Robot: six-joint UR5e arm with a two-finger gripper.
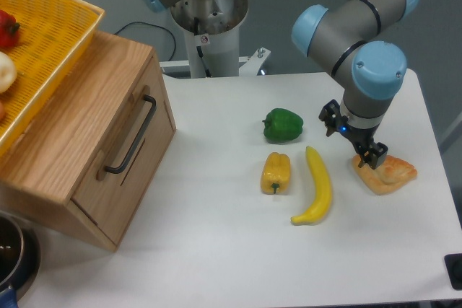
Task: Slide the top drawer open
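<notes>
The top drawer (pixel 121 140) is the light-oak front panel of the wooden cabinet at the left, and it sits flush and shut. Its long black bar handle (pixel 131 137) runs along the panel. My gripper (pixel 352 138) hangs far to the right over the white table, pointing down, well away from the drawer. Its fingers stand apart and hold nothing. The right fingertip (pixel 374 155) is high above the edge of a pastry (pixel 388 172).
A yellow woven basket (pixel 58 23) with vegetables rests on top of the cabinet. A green pepper (pixel 283 125), a yellow pepper (pixel 276 172) and a banana (pixel 316 187) lie mid-table. A dark pot (pixel 11 254) stands at the lower left. The robot base (pixel 209 27) is at the back.
</notes>
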